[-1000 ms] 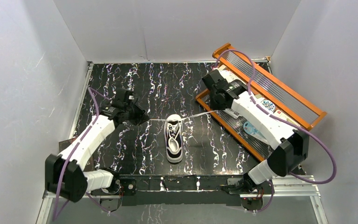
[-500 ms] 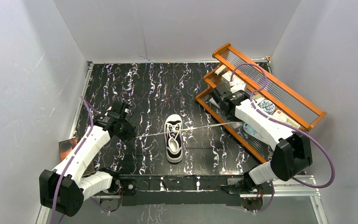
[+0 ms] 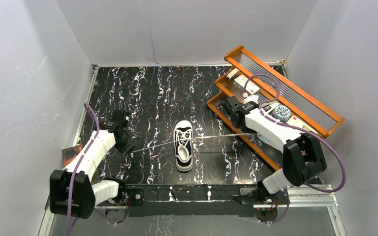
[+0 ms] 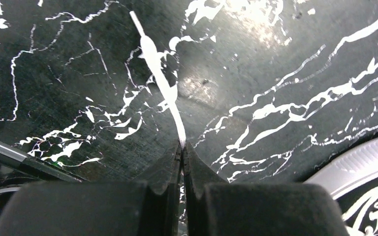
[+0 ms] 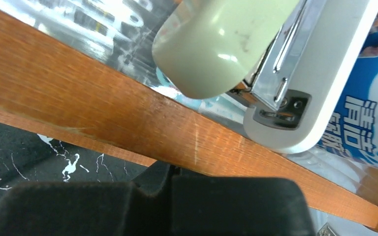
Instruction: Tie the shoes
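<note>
The shoe (image 3: 183, 146) is a black sneaker with a white sole, standing mid-table with its toe away from the arms. Its white laces are pulled out taut to both sides. My left gripper (image 3: 128, 146) is shut on the left lace (image 3: 152, 144). In the left wrist view the fingertips (image 4: 182, 147) pinch the lace (image 4: 161, 81) just above the table. My right gripper (image 3: 250, 132) is shut at the wooden tray's near edge, where the right lace (image 3: 221, 136) ends. The right wrist view shows closed jaws (image 5: 170, 172), and the lace is hidden there.
A wooden tray (image 3: 226, 120) lies tilted at the back right, holding a stapler (image 5: 256, 64), a blue packet (image 5: 364, 118) and other small items. A brown object (image 3: 69, 153) sits at the table's left edge. White walls close in three sides.
Both grippers have drawn away from the shoe, each with its lace. The left one moved left and nearer. The right one moved right to the tray's edge. The laces now stretch longer.
</note>
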Robot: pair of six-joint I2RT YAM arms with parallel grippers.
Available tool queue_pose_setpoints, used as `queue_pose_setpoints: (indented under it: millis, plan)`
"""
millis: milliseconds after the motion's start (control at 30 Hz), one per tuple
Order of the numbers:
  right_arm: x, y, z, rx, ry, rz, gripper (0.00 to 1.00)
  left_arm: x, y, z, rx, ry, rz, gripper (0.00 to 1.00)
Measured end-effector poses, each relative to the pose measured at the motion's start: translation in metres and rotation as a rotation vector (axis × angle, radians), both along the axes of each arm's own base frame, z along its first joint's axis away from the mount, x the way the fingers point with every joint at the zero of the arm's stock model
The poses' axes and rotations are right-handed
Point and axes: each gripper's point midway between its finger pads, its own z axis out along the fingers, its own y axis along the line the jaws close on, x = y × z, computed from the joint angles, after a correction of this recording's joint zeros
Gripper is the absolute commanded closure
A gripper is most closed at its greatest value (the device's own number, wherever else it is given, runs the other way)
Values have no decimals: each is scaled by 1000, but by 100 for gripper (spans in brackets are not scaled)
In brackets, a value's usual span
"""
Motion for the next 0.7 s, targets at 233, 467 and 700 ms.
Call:
queue_pose_setpoints:
  millis: [233,467,700]
  plan:
    - [1,-7,-11,10,-10,-28,100,-6,13,-12,-28,44,108,100]
    - [6,-10,-13,24,-24,-49,100,-14,9,-20,-64,72,117,100]
    - [4,-7,-12,56,-25,-6,100,-11,4,-19,-90,63,76,100]
